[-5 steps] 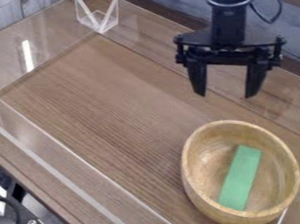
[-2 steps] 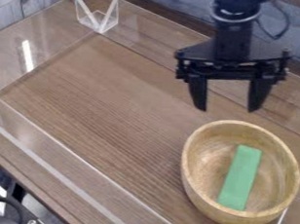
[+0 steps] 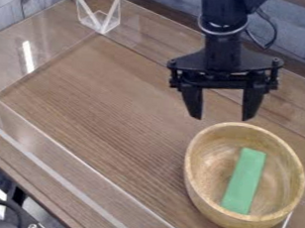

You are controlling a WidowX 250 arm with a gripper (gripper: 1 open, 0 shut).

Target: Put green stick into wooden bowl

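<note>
Compared with the frame a second earlier, the claw [image 3: 224, 100] sits lower in the picture and slightly further left, closer to the far rim of the wooden bowl [image 3: 208, 149]; the arm column above it now fills more of the upper frame. Bowl and stick have not shifted.

Camera view, single view available:

1. Claw state. Both black fingers [image 3: 195, 100] stand wide apart and point almost straight down. Nothing is between them. They hang above bare table [image 3: 103, 102], just beyond the bowl's far rim, not touching it.

2. Task object. The green stick [image 3: 247, 179] lies flat inside the wooden bowl, right of centre, its long axis running roughly from the far rim to the near rim. It rests fully within the rim.

3. Surroundings. Clear acrylic walls [image 3: 43, 33] fence the table; a small clear bracket [image 3: 97, 14] stands at the far left corner, well apart from the work.

Step in hand, as judged: the placement appears complete, and the remaining work is a clean retreat.

- Keep the fingers spread so nothing snags.
- Clear the bowl rim vertically before any sideways travel; a low sweep risks knocking the bowl.
- Avoid passing the fingers over the stick at low height.
</note>
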